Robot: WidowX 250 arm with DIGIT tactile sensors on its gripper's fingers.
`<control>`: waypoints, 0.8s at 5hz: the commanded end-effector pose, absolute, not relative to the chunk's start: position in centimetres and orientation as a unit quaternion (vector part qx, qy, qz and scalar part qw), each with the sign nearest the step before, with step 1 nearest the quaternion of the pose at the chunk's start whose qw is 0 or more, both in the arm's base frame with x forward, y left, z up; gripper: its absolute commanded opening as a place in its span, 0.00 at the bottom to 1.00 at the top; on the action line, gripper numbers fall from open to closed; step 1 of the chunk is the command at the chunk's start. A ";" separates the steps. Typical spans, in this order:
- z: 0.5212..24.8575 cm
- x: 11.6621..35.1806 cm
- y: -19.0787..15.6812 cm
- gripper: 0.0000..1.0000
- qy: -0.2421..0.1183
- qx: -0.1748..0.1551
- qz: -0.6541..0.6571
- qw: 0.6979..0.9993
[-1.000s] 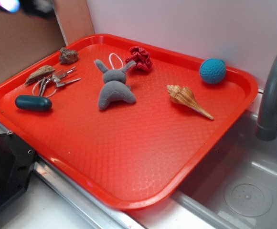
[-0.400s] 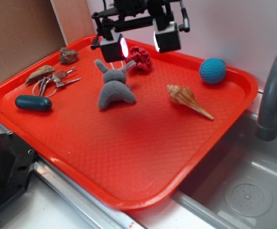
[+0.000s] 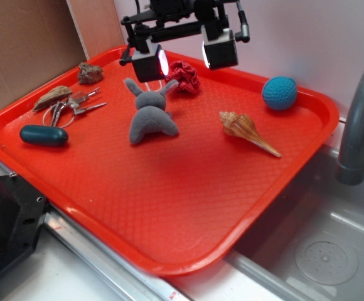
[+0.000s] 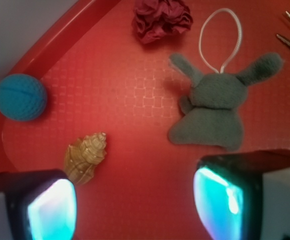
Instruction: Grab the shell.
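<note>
**Gripper high over the tray, shell still untouched**

The gripper [image 3: 185, 59] hangs well above the far side of the red tray [image 3: 169, 257], its two lit fingers spread wide with nothing between them. The shell [image 3: 246, 130] lies flat on the tray's right half, near the right edge, with its knobby wide end toward the middle of the tray and its thin point running toward the right rim. In the wrist view the shell [image 4: 86, 157] sits low and to one side, partly behind one finger [image 4: 50, 210], so the gripper is not yet centred over it.

The step in hand appears to be the approach. To do it well, the gripper should travel toward the tray's right edge until the shell's wide body lies midway between the fingers, and only then descend. The ribbed wide end looks like the better grip than the slender point, which would likely slip or pivot. Turning the wrist so the fingers close across the shell's width, not along its length, should give a steadier hold.

The grey plush rabbit [image 3: 149, 116] sits just below the gripper, and the blue ball [image 3: 279, 93] rests near the far right corner; both stand apart from the shell, so a straight descent should clear them. The shell is hard and lies on a textured surface, so it may skid if one finger touches first.
</note>
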State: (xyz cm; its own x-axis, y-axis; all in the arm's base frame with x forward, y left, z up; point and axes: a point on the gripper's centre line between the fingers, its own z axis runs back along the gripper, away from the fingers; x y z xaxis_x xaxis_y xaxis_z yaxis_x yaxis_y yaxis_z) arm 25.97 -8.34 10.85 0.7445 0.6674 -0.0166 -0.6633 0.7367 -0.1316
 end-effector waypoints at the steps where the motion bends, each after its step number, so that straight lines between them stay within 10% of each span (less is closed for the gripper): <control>1: 7.3 31.6 -10.8 1.00 -0.085 -0.113 0.344 0.928; 3: 4.4 34.5 -12.4 1.00 -0.059 -0.112 0.333 0.934; 4: 5.6 31.8 -12.2 1.00 -0.053 -0.085 0.331 0.938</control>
